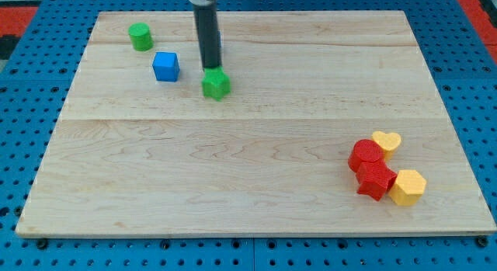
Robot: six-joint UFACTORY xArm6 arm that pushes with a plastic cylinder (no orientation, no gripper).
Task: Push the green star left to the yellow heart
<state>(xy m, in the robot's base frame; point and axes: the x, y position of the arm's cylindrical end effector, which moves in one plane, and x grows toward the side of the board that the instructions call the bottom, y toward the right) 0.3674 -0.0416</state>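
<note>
A green star block point(217, 84) lies on the wooden board point(256, 185) in the upper left part of the view. My tip point(211, 68) stands right at the star's top edge, touching or nearly touching it. The yellow heart point(387, 140) lies far off at the view's right, next to a red block point(366, 154).
A blue cube point(165, 66) lies just left of the star. A green cylinder point(140, 36) stands near the top left corner. At the right, a red star-like block point(376, 180) and a yellow hexagon block point(408, 186) sit below the heart.
</note>
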